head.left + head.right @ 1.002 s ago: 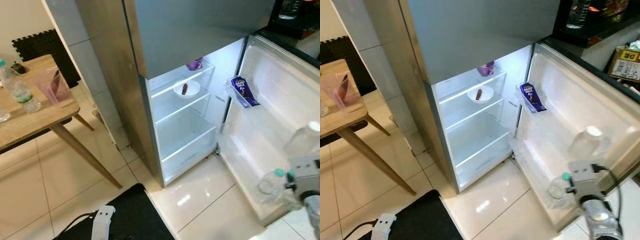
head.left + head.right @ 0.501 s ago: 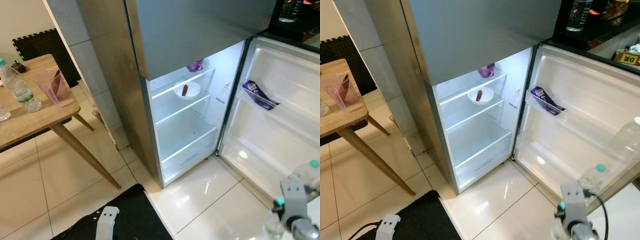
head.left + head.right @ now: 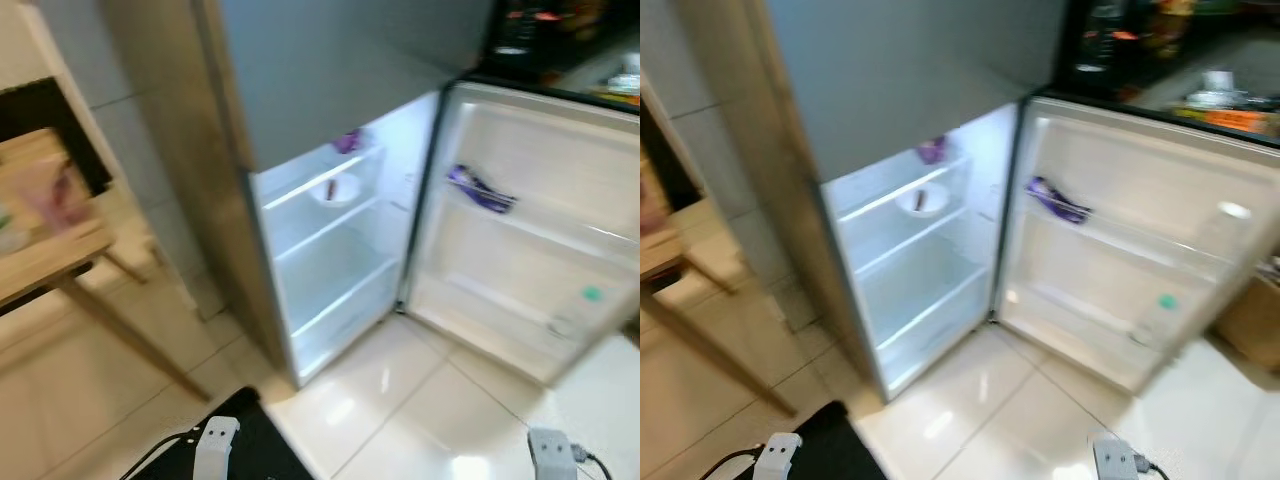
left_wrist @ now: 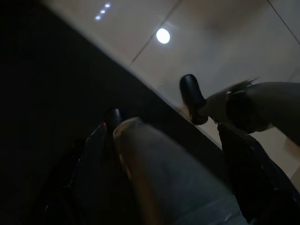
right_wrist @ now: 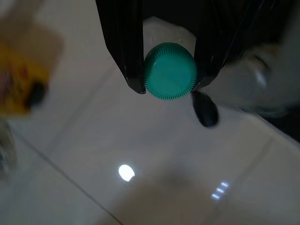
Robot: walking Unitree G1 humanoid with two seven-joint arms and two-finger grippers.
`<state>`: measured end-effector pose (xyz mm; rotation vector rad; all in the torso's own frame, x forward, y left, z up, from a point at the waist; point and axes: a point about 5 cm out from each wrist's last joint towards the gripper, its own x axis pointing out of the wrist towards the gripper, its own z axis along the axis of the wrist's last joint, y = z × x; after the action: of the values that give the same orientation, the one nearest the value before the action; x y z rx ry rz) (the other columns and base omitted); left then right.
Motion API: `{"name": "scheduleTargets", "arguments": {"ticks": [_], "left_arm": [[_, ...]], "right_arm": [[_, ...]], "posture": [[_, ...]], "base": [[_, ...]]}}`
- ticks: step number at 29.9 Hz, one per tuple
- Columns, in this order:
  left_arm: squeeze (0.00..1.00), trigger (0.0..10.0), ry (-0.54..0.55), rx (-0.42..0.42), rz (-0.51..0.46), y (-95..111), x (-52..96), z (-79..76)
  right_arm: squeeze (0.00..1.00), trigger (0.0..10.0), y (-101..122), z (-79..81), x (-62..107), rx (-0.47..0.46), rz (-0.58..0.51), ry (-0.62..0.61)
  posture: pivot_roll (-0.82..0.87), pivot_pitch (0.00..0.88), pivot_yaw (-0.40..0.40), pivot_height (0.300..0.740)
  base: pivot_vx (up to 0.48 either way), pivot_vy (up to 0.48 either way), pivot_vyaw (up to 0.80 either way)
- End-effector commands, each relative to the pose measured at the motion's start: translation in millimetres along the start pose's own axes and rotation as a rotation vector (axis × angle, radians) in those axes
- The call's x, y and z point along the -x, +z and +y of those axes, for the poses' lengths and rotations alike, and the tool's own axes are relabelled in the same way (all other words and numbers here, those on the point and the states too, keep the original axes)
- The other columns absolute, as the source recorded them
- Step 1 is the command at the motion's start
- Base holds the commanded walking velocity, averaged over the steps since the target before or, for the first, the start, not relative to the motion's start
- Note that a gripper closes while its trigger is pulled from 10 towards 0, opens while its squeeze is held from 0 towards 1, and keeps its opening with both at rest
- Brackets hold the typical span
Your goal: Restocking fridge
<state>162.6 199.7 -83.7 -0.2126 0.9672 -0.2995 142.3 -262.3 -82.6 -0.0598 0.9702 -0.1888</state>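
The fridge (image 3: 330, 250) stands open, its door (image 3: 540, 220) swung wide to the right. A white bowl (image 3: 335, 188) and a purple cup (image 3: 348, 142) sit on the upper shelves. A purple chocolate bar (image 3: 480, 188) lies in the door's upper rack, and a clear bottle with a green cap (image 3: 588, 297) stands in the lower rack. My right gripper (image 5: 168, 85) hangs low over the tiled floor, shut on the neck of another bottle with a green cap (image 5: 169, 70). The left arm (image 3: 215, 442) hangs idle over a black mat.
A wooden table (image 3: 50, 250) stands at the left with blurred items on it. The black mat (image 3: 245, 445) lies before my feet. A dark counter (image 3: 1160, 60) with goods runs behind the door, and a cardboard box (image 3: 1255, 320) sits at the right.
The view has turned and blurred, shifting the fridge leftward. My right arm has dropped from door height to low over the floor, still holding the bottle. The door stands wider than a second ago.
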Motion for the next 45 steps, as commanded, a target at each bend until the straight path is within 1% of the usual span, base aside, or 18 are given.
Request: {"name": "scheduleTargets", "arguments": {"ticks": [1,5,12,19,28,45], "left_arm": [[0.0,10.0,0.01,0.001,0.027,-7.1,-1.2,-3.4],[0.0,10.0,0.024,0.005,0.03,-7.1,-2.4,-4.5],[0.0,10.0,0.051,0.0,0.036,-8.0,-2.1,-3.0],[0.0,10.0,0.057,-0.013,0.041,-8.5,-3.7,-5.5],[0.0,10.0,0.055,-0.031,0.041,-6.9,-6.2,-9.1],[0.0,10.0,0.056,-0.043,0.056,-11.7,-7.0,-12.1]], "right_arm": [[0.0,10.0,-7.3,8.0,0.4,0.008,0.033,0.02],[0.0,10.0,-19.9,11.7,3.0,0.01,0.076,0.028],[0.0,10.0,-27.7,14.5,4.7,0.02,0.108,0.035],[0.0,10.0,-27.5,17.6,4.3,0.03,0.113,0.047],[0.0,10.0,-22.9,20.4,2.7,0.029,0.104,0.05],[0.0,10.0,-25.4,22.2,3.1,0.019,0.114,0.048]], "posture": [[-0.04,0.046,0.028,0.74],[-0.04,0.031,0.027,0.74],[-0.03,0.013,0.027,0.74],[-0.04,0.001,0.03,0.74],[-0.04,0.0,0.031,0.74],[-0.04,0.0,0.031,0.74]], "base": [[0.0,0.0,-0.8],[0.0,0.0,-0.8],[0.0,0.0,-0.8],[0.0,0.0,-0.11],[0.0,0.0,-0.8],[0.0,0.0,-0.8]]}}
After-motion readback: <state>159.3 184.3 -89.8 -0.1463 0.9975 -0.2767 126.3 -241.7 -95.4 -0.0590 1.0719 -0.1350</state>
